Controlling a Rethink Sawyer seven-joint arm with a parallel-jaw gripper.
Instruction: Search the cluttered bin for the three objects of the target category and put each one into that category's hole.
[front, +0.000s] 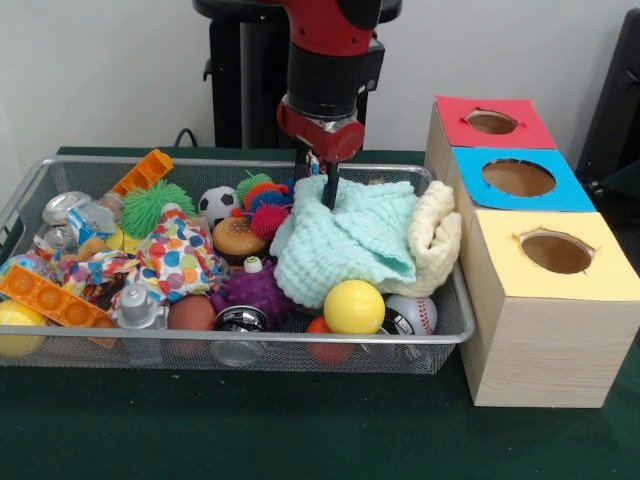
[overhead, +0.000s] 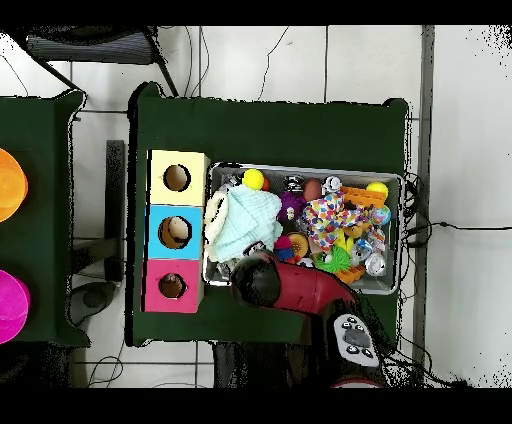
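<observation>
The wire mesh bin (front: 40, 185) is full of toys; it also shows in the overhead view (overhead: 300, 168). My gripper (front: 320, 185) is down at the bin's far side, its tips sunk into a mint green cloth (front: 345, 245). A pale cream-yellow soft thing (front: 435, 235) lies against the cloth at the bin's right end, next to the boxes. The red-panelled hole (front: 491, 122) is the farthest of the three. In the overhead view my arm (overhead: 290, 285) covers the gripper, and the cloth (overhead: 245, 220) and the red hole (overhead: 172, 286) show. No orange striped toy is visible.
The blue hole (front: 518, 177) and the yellow hole (front: 556, 252) sit nearer the camera on the same wooden box row. The bin also holds a polka-dot cloth (front: 180, 255), spiky balls (front: 255, 290), a yellow ball (front: 354, 306), a baseball (front: 415, 312) and orange blocks (front: 50, 295).
</observation>
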